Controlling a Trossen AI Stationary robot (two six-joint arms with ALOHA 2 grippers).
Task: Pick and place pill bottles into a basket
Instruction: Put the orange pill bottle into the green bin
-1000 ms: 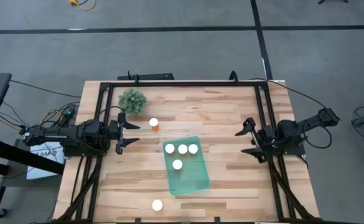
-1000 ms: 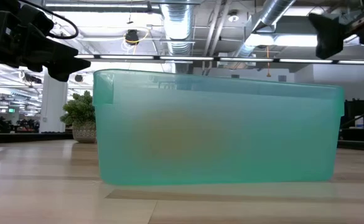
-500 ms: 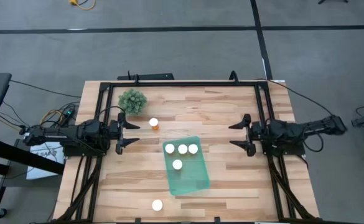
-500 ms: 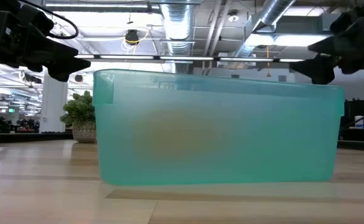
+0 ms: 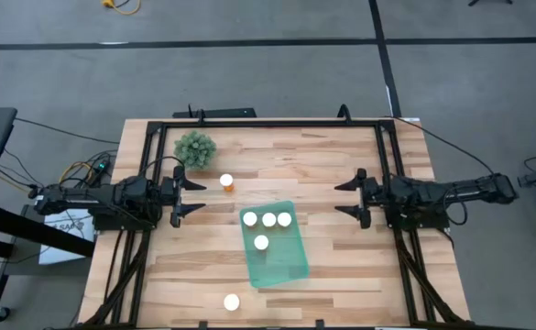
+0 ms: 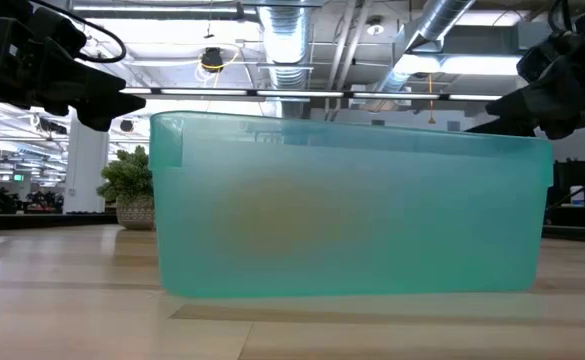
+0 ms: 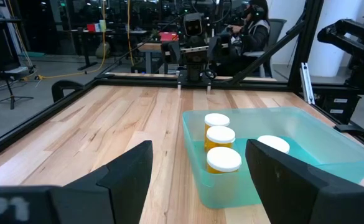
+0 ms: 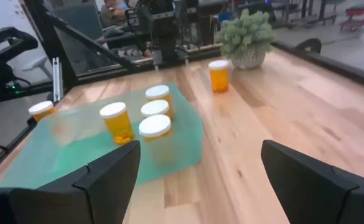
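The teal basket (image 5: 281, 257) lies on the table near its middle, with several white-capped orange pill bottles (image 5: 268, 219) standing in its far half. One bottle (image 5: 226, 181) stands on the table near the plant, and another (image 5: 232, 302) stands by the near edge. My left gripper (image 5: 198, 197) is open and empty, left of the basket and above the table. My right gripper (image 5: 343, 198) is open and empty to the basket's right. The left wrist view shows the basket (image 7: 331, 158) and its bottles (image 7: 223, 160). The right wrist view shows the basket (image 8: 188, 146) and its bottles (image 8: 155, 127) too.
A small bushy green plant (image 5: 195, 147) stands at the far left, close to the loose bottle; it also shows in the right wrist view (image 8: 249, 34). A black frame (image 5: 277, 123) runs around the table's edges. Bare wood lies between the basket and each gripper.
My right gripper has gone toward the table's left edge, nearer the basket, and down. It has turned from slanting to pointing straight at the table's left side. It stays open. The left arm, the bottles and the basket have kept still.
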